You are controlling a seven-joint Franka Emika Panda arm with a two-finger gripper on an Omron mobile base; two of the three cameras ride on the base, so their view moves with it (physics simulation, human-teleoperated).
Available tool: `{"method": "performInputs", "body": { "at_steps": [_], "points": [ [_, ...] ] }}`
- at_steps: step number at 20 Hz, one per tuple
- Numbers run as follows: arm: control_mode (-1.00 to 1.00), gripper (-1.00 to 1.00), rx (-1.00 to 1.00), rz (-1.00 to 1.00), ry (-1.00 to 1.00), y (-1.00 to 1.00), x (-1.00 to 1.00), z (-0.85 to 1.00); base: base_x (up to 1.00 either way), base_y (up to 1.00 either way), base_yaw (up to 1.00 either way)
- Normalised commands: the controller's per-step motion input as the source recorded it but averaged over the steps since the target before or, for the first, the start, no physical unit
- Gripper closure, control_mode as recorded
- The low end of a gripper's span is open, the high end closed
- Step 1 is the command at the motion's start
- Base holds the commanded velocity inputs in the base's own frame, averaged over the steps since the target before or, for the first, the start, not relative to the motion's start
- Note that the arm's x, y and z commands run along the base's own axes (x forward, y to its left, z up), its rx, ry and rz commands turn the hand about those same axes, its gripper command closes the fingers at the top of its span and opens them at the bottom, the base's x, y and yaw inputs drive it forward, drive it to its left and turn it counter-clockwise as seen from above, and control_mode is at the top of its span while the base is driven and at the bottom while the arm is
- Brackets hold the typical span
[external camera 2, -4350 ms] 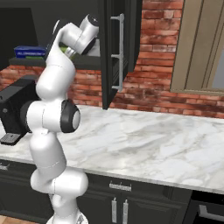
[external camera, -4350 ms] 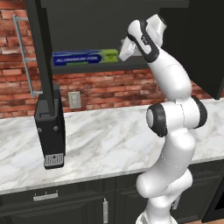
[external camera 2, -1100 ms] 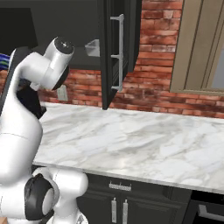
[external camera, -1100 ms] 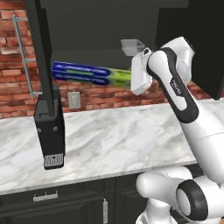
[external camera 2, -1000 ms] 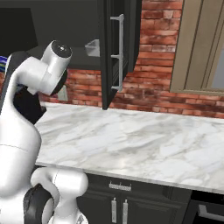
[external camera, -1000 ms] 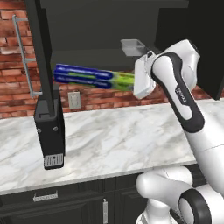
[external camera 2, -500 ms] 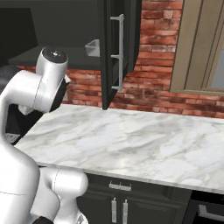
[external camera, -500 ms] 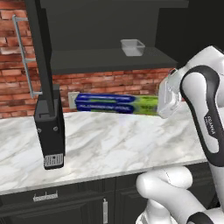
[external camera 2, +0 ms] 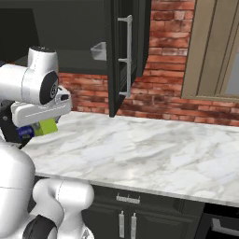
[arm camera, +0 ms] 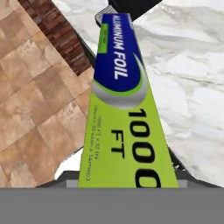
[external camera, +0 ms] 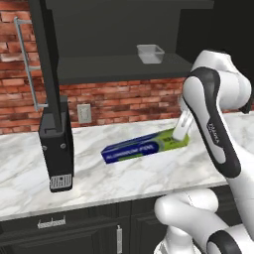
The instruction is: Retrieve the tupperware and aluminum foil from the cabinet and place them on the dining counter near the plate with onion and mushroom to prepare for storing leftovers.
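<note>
The gripper (external camera: 181,130) sits right of centre in the left base view, pinching the lime-green end of the foil (external camera: 144,147), so the carton sticks out from it toward the left of the frame, hanging above the marble worktop (external camera: 99,173) and tilted a little, blue end lower. In the hand view the foil (arm camera: 122,109) runs up the middle of the frame from the bottom edge, green end nearest, blue lettered end far, with marble on the right and brown floor tiles on the left. In the right base view the green end (external camera 2: 45,126) peeks out under the white hand at the left edge. Up in the open cabinet (external camera: 119,69), at upper centre of the left base view, the tub (external camera: 150,53) rests on the dark shelf, well apart from the carton and above it; the same tub (external camera 2: 98,51) shows at upper left in the right base view, just beside the edge of the open door (external camera 2: 122,51). A black appliance (external camera: 57,144) stands on the worktop at the left of the left base view, near the foil's blue end. Behind runs a brick wall (external camera: 124,99) with an outlet (external camera: 84,113).
</note>
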Motion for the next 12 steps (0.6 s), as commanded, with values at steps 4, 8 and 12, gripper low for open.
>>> {"method": "performInputs", "body": {
  "at_steps": [4,8,12],
  "points": [
    [-1.0,1.0,-0.03,-0.09,0.02,0.0,0.0,0.0,0.0,0.0,0.0],
    [-1.0,1.0,0.0,0.0,0.0,0.0,0.0,0.0,0.0,0.0,0.0],
    [1.0,1.0,0.0,0.0,0.0,0.0,0.0,0.0,-0.07,0.0,0.0]
  ]
}}
